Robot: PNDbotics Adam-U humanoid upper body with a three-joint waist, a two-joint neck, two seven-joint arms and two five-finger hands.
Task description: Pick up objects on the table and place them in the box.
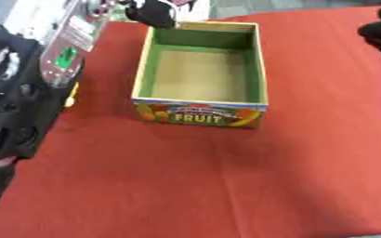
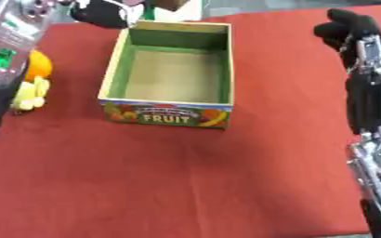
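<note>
The box (image 2: 167, 74), marked FRUIT, stands open near the far edge of the red surface (image 2: 186, 176). Right hand (image 2: 348, 30) hovers at the right edge, fingers open, holding nothing. An orange (image 2: 37, 65) and yellow pieces (image 2: 29, 95) lie at the left edge.

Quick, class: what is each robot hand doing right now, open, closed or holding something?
Left hand: at the box's far rim; fingers cannot be told.
Right hand: fingers open, holding nothing.
</note>
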